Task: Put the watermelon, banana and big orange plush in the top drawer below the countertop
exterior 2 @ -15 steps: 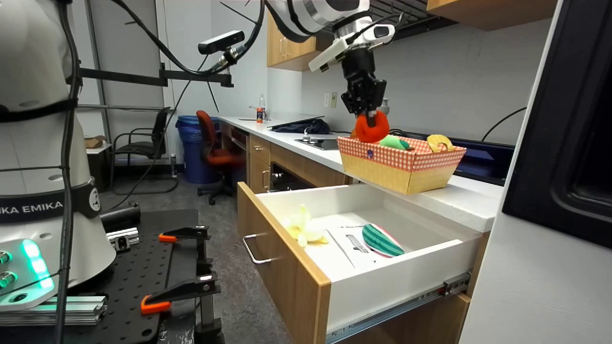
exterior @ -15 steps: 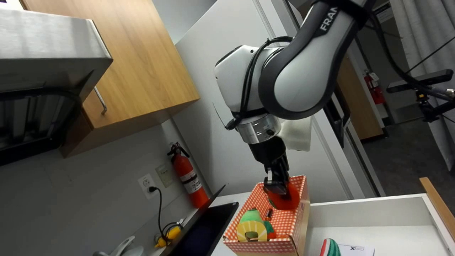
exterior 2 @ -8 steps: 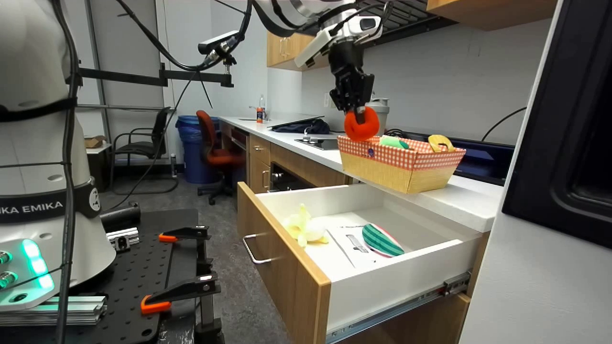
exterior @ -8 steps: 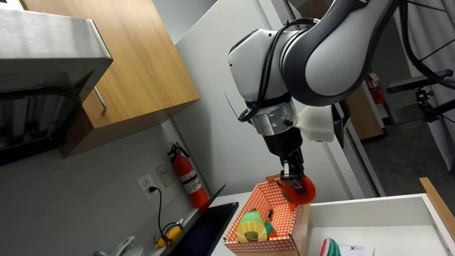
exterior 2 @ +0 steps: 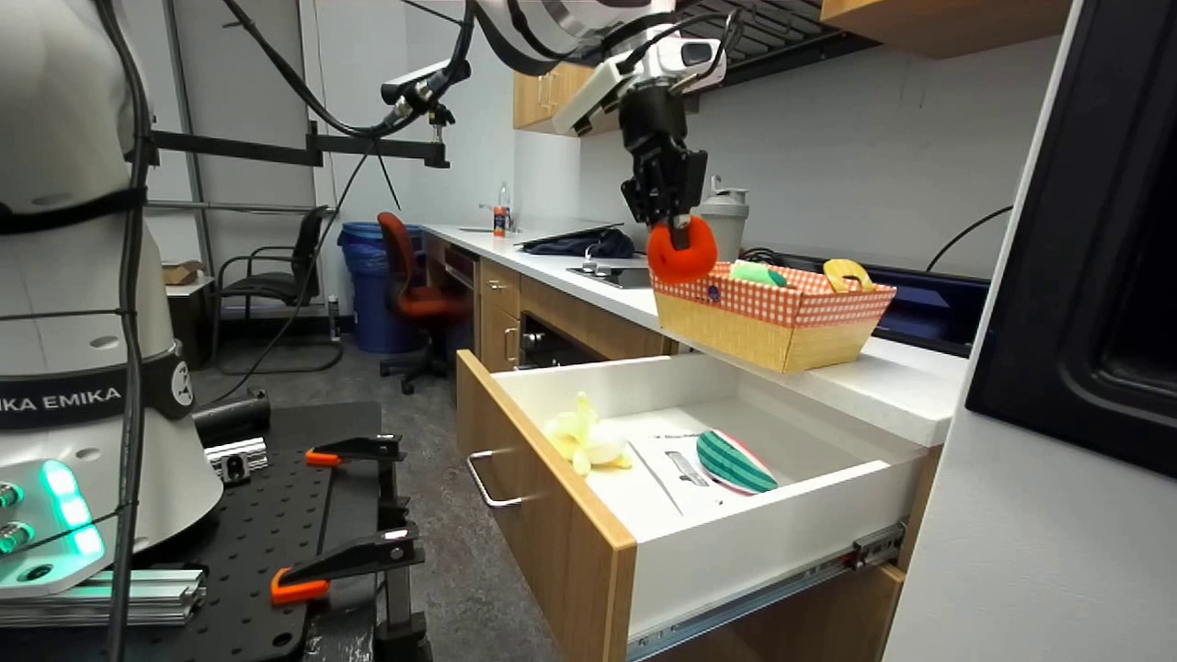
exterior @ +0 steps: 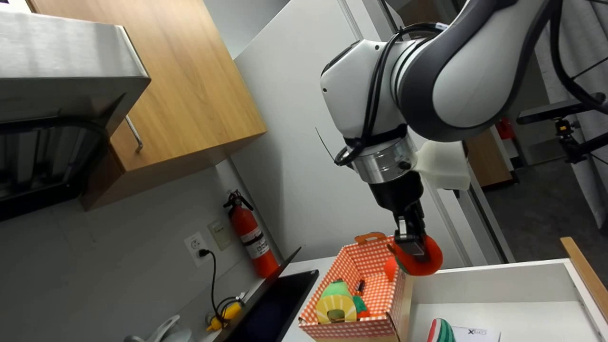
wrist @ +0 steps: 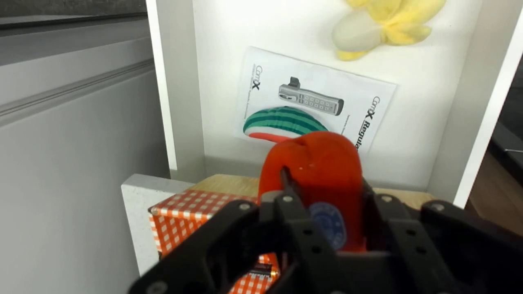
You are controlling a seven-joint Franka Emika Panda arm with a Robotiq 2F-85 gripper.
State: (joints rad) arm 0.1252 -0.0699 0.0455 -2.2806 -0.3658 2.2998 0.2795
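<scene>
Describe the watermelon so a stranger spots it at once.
Below the white counter, find the open drawer. Inside lies a printed sheet, with the watermelon over it. Green stripes and a red-and-white side set it apart from the yellow banana in the same drawer.

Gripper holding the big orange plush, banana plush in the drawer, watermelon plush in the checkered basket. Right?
No: the wrist view shows the watermelon plush in the drawer, not the basket. The gripper does hold the big orange plush, and the banana plush is in the drawer.
</scene>
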